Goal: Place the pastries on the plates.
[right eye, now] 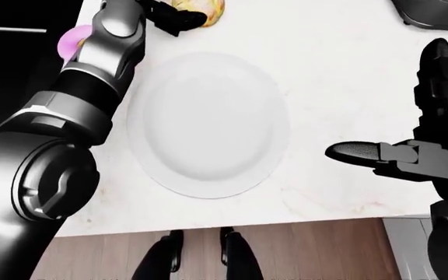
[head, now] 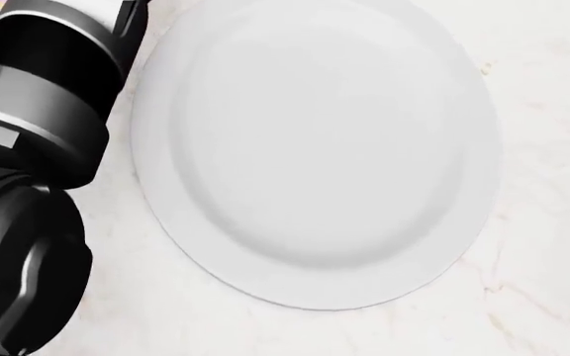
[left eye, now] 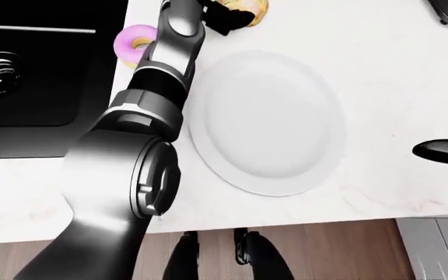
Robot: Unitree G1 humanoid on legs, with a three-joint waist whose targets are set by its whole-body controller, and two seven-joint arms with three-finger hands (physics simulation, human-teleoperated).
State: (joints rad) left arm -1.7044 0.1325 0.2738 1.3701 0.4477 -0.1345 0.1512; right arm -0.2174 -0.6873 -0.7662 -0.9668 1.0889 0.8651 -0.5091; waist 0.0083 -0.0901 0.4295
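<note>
The white plate [left eye: 267, 119] lies bare on the marble counter [left eye: 379, 58], near its lower edge. Above the plate's top rim, the left hand [left eye: 222, 17] closes its dark fingers on a yellow-glazed pastry [left eye: 249, 8], apparently gripped, though the view crops it. A pink doughnut [left eye: 134, 42] sits beside the sink [left eye: 37, 76], left of the forearm. The right hand [right eye: 411, 140] hovers spread, holding nothing, right of the plate.
</note>
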